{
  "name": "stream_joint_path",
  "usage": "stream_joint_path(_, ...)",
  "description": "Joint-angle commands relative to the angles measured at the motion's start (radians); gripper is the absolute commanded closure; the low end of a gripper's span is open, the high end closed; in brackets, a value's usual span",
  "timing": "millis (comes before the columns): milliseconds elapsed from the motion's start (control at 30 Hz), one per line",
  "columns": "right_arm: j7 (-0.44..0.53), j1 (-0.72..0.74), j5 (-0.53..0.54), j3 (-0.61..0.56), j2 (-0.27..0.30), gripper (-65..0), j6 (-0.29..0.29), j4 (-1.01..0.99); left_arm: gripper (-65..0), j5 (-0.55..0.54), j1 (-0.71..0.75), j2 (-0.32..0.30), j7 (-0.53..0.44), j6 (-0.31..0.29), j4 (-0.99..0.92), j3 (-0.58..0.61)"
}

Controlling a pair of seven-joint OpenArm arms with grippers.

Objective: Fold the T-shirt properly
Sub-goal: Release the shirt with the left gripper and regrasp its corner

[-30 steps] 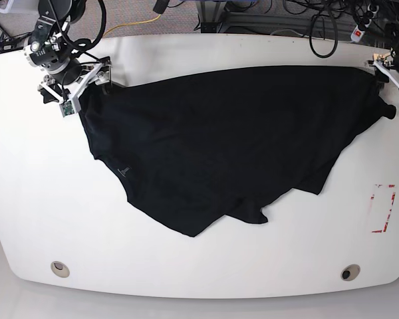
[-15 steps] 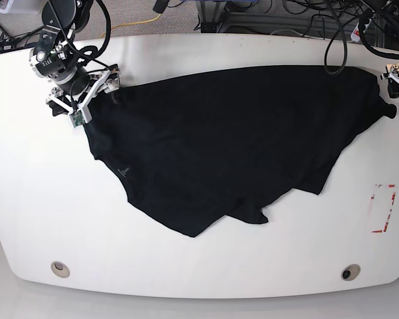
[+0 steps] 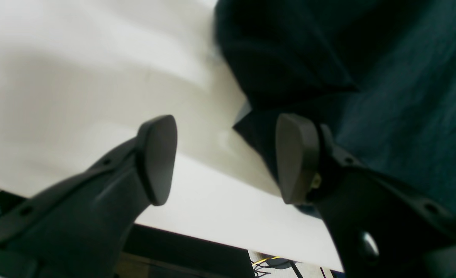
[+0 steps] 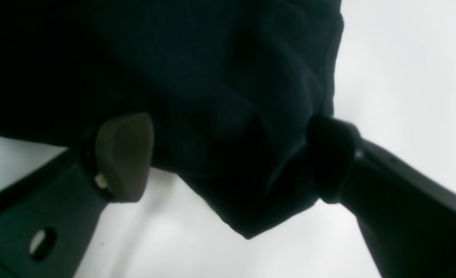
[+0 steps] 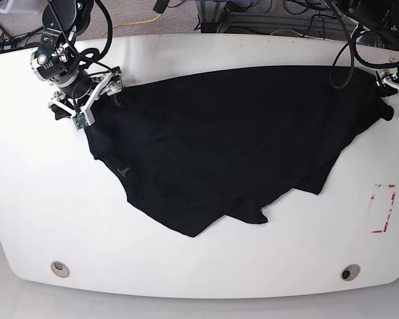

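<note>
The T-shirt (image 5: pixel 239 143) lies spread but askew over the far half of the white table (image 5: pixel 186 266), one end at the far left corner, the other at the far right edge, with a loose point of cloth trailing toward the near middle. No fold shows in it; the cloth lies in a rough single spread with a small overlap at the trailing point.

The right gripper (image 4: pixel 228 158) stands at the far left corner with its jaws spread wide, straddling a bunched corner of the shirt. The cloth sits between the pads, but they are not pressed onto it. The left gripper (image 3: pixel 226 158) is at the far right edge, jaws partly spread. One pad is over bare table and the other over the hem; nothing is pinched.

Judgement: the step in hand is taking hold of the two ends, ahead of any folding. The next move calls for each gripper to settle onto its corner and close on the cloth. The left needs to shift further over the hem first, or it may close on nothing.
</note>
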Motion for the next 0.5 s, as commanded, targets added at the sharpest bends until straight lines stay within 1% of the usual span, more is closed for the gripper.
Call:
stream_joint_path(0, 0.017, 0.007, 0.011, 0.003, 0.011, -58.5, -0.001, 0.016, -37.8, -0.018, -0.032, -0.008, -0.013, -0.001, 0.017, -0.005)
stream_joint_path(167, 0.017, 0.007, 0.011, 0.003, 0.011, -58.5, -0.001, 0.016, -37.8, -0.016, -0.047, -0.007, -0.01, -0.001, 0.021, -0.005)
stream_joint_path(300, 0.017, 0.007, 0.011, 0.003, 0.011, -58.5, -0.001, 0.016, -37.8, -0.019, -0.072, -0.01, 0.059, -0.001, 0.025, -0.003)
stream_joint_path(467, 0.017, 0.007, 0.011, 0.002, 0.011, -58.5, -0.001, 0.016, -37.8, -0.01, -0.104, -0.01, 0.062, -0.001, 0.025, -0.002)
